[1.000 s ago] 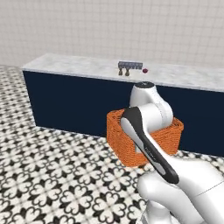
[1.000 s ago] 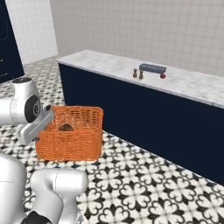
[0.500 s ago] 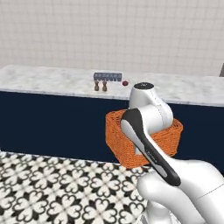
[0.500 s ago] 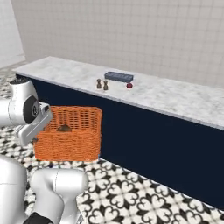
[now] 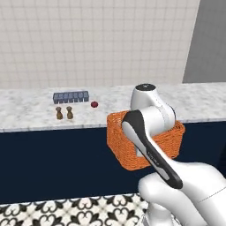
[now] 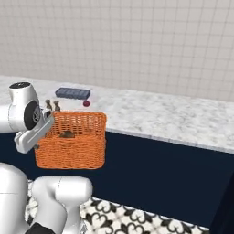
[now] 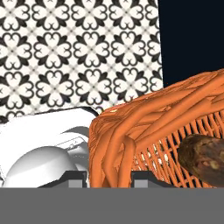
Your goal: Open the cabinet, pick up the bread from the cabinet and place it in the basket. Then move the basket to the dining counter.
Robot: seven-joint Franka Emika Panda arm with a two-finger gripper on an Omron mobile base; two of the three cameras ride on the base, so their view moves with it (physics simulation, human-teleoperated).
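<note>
The gripper (image 7: 109,177) is pinching the stiff woven rim of the light basket (image 6: 73,146), which is hanging before the dining counter (image 6: 173,114) with the bread (image 7: 205,159) inside, so tilting looks risky.

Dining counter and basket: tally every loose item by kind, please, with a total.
Basket: 1, held off the floor by the gripper
Bread: 1, inside the basket
Brown shakers: 2
Blue tray: 1
Small red item: 1
Total: 6, the last four on the dining counter
</note>
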